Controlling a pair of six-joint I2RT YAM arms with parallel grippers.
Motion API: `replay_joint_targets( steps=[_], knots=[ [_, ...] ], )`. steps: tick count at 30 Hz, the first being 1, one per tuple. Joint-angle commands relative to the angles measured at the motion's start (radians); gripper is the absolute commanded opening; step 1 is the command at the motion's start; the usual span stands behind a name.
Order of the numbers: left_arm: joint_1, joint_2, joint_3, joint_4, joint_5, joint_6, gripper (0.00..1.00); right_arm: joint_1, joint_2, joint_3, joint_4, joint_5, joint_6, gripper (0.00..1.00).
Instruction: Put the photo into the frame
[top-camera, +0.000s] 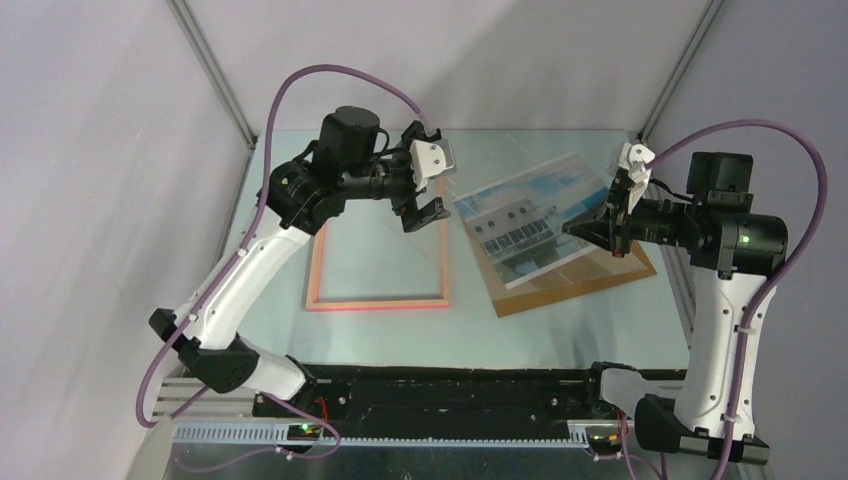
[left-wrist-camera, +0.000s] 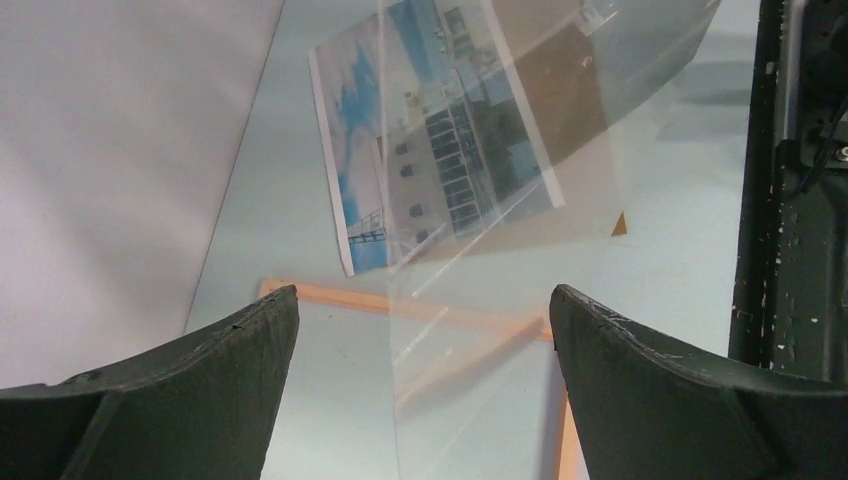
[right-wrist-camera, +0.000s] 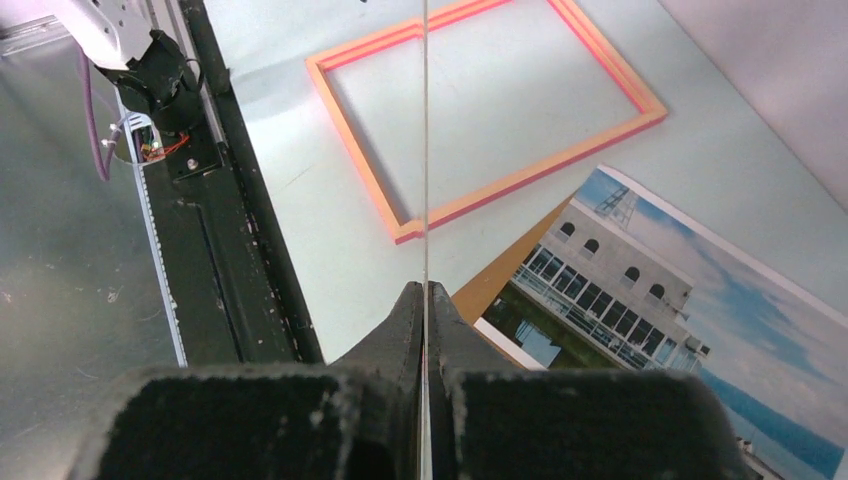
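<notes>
The frame (top-camera: 375, 302), salmon-orange and without its pane, lies flat on the table left of centre; it also shows in the right wrist view (right-wrist-camera: 530, 172) and the left wrist view (left-wrist-camera: 330, 298). The photo (top-camera: 525, 225) of a white building lies face up on a brown backing board (top-camera: 560, 295), to the frame's right. My right gripper (top-camera: 578, 228) is shut on a clear pane (right-wrist-camera: 425, 150) and holds it on edge in the air above the photo. My left gripper (top-camera: 425, 200) is open over the frame's far right corner. The pane's free edge (left-wrist-camera: 395, 250) stands between the left fingers without touching them.
The black base rail (top-camera: 450, 395) runs along the near edge. Grey walls and metal corner struts (top-camera: 215, 70) close in the table at the back and sides. The right arm's body (top-camera: 735, 235) stands over the table's right edge.
</notes>
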Motion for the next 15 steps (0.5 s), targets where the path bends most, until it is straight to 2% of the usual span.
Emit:
replay_joint_targets(
  steps=[1, 9, 15],
  knots=[
    [0.031, -0.005, -0.009, 0.0, 0.113, 0.071, 0.99, 0.02, -0.039, 0.003, 0.075, -0.02, 0.058, 0.0],
    [0.051, -0.022, -0.079, -0.002, 0.232, 0.127, 0.96, 0.038, -0.063, -0.014, 0.093, -0.036, 0.083, 0.0],
    [0.064, -0.021, -0.094, -0.002, 0.323, 0.102, 0.8, 0.054, -0.07, -0.021, 0.112, -0.025, 0.104, 0.0]
  ],
)
